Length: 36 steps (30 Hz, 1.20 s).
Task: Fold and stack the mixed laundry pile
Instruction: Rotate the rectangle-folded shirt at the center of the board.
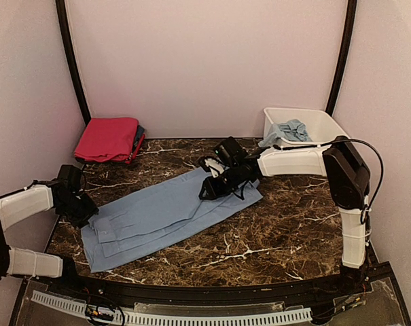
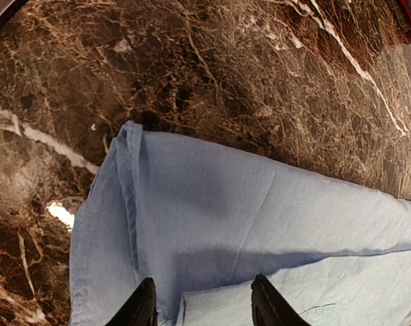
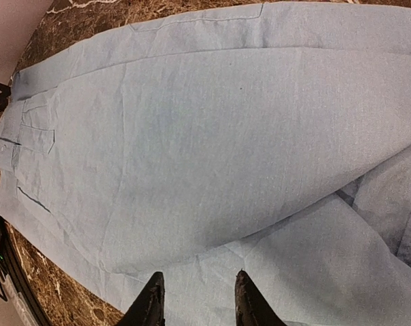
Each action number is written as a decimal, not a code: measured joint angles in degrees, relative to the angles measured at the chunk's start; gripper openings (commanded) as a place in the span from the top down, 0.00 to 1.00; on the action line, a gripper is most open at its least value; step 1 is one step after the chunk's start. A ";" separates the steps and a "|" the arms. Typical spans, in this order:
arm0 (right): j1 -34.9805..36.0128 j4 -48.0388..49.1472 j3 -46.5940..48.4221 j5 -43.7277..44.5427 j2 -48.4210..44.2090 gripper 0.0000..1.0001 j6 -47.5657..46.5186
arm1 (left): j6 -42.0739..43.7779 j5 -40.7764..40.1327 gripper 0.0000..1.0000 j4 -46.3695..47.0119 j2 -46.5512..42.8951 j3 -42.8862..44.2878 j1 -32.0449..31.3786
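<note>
Pale blue trousers [image 1: 157,214] lie flat on the marble table [image 1: 273,231]; left gripper [image 2: 204,291] and right gripper [image 3: 199,280] hover over them, both jaws parted

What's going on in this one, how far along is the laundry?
Both arms are at pale blue trousers laid diagonally across the table. The left gripper is over their near-left end and the right gripper over the far-right end. Both have their fingers apart, with nothing visibly pinched. A folded red stack sits at the back left. The tub at the back right holds more blue cloth.
</note>
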 measured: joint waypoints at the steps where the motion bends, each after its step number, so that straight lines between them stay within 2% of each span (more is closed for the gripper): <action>1: -0.04 0.00 0.00 0.00 0.00 0.68 0.00 | 0.33 0.42 0.56 1.05 0.46 -0.39 0.02; 7: -0.11 0.00 -0.11 0.00 0.00 0.68 0.00 | 1.55 3.10 0.62 5.73 2.23 -3.43 0.04; 13: -0.31 0.00 -0.39 0.00 0.00 0.68 0.00 | 2.19 4.46 0.82 8.46 3.61 -4.63 0.04; 16: -0.33 0.00 -0.39 -0.02 0.00 0.68 0.00 | 2.10 4.13 0.98 8.50 3.15 -4.63 0.04; 18: -0.33 0.00 -0.39 -0.02 0.00 0.68 0.00 | 2.19 3.58 1.00 8.35 2.03 -4.63 0.04; 30: -0.48 -0.02 -0.39 0.00 0.00 0.68 0.02 | 2.54 -4.20 1.00 2.80 -3.80 -2.10 0.04; 34: -0.63 -0.02 -0.39 -0.02 0.00 0.67 0.02 | 2.64 -5.88 0.75 2.19 -4.37 -2.08 0.04; 36: -0.70 -0.02 -0.39 -0.02 0.00 0.67 0.02 | 3.30 -5.60 0.56 1.99 -3.93 -1.97 0.04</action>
